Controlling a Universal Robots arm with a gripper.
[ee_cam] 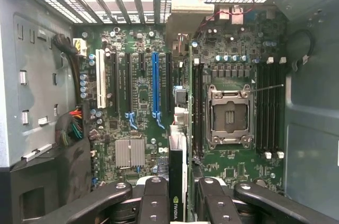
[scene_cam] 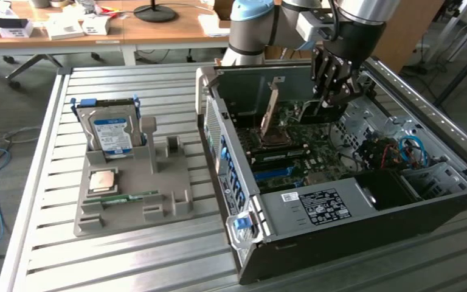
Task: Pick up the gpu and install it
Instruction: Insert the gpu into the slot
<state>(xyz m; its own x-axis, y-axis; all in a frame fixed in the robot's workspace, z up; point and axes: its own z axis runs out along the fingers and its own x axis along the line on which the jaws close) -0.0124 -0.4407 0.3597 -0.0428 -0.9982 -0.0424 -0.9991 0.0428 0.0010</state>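
Case [scene_cam: 323, 210] lying open, motherboard [ee_cam: 114, 128] facing up; the gpu [ee_cam: 177, 158] stands on edge straight below the gripper [scene_cam: 335, 104], pinched between its fingers [ee_cam: 154, 195], long axis running along the slots, between the blue slot [ee_cam: 155, 83] and the CPU socket [ee_cam: 229, 115].

A grey plastic tray [scene_cam: 165, 185] sits on the slatted metal table [scene_cam: 55, 152]. A boxy hard drive with a blue-white label [scene_cam: 112, 135] stands in it; a square silver chip [scene_cam: 103, 180] and a thin green memory stick [scene_cam: 124, 198] lie flat. An open black computer case [scene_cam: 298, 249] sits just beside the tray.
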